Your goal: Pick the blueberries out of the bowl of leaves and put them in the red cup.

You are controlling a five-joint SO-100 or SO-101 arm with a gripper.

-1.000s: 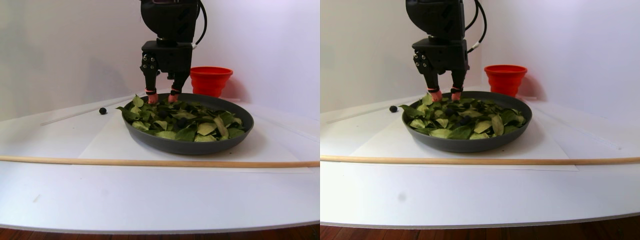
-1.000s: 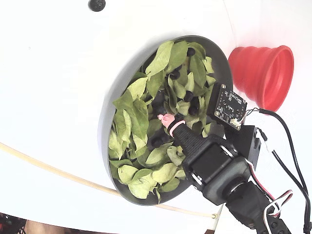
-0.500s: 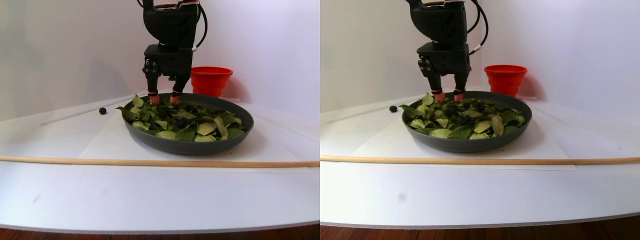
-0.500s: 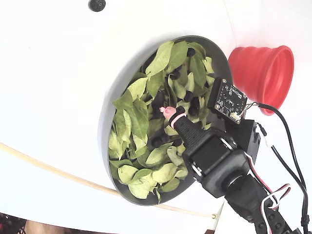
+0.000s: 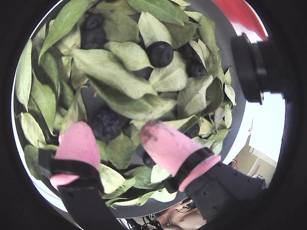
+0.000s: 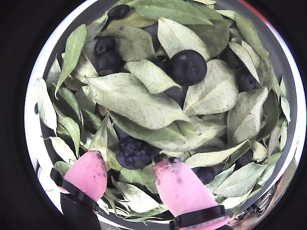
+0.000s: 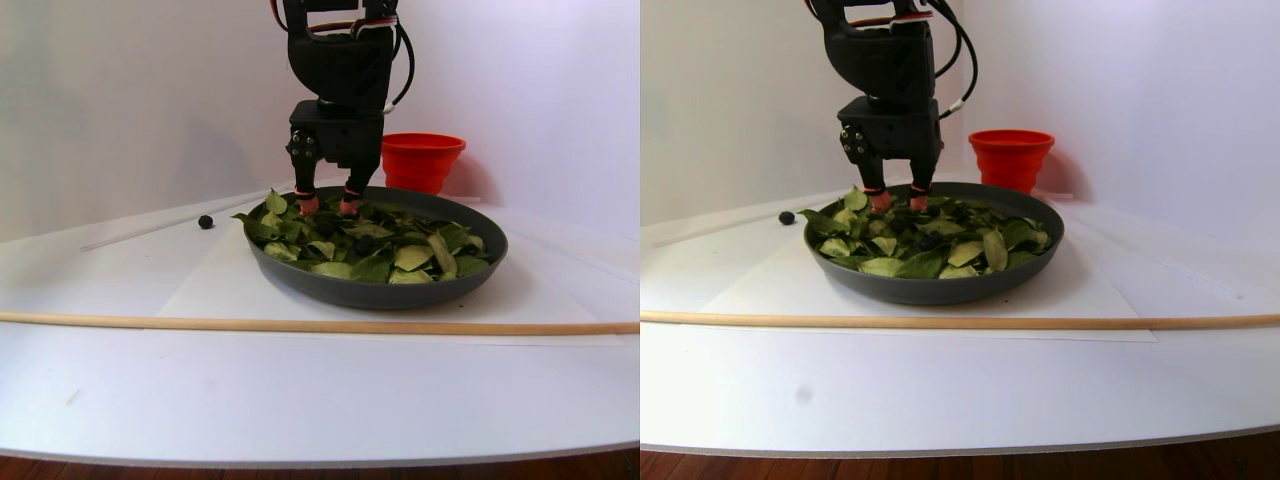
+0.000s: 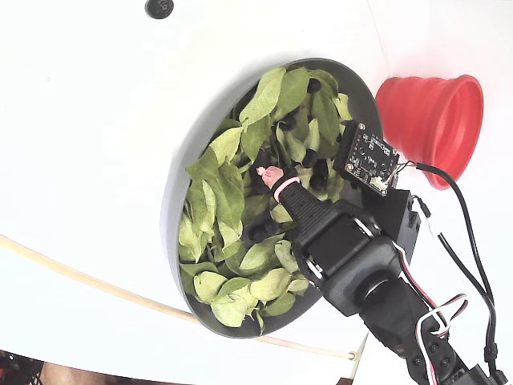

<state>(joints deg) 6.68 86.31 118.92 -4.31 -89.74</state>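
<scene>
The wide shallow dark grey bowl of green leaves (image 8: 186, 160) sits beside the red ribbed silicone cup (image 8: 433, 120). The black arm's pink-tipped gripper (image 6: 128, 179) hangs spread, empty, over one dark blackberry (image 6: 134, 152) (half under leaves); closing may pinch a leaf or squeeze the berry away

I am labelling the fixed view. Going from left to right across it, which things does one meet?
Stray berry → bowl → gripper → red cup.

Bowl (image 7: 380, 290) centred on worktop (image 7: 300, 390); cup (image 7: 422, 160) behind at right; stray berry (image 7: 205, 221) left; rod (image 7: 300, 325) in front.
</scene>
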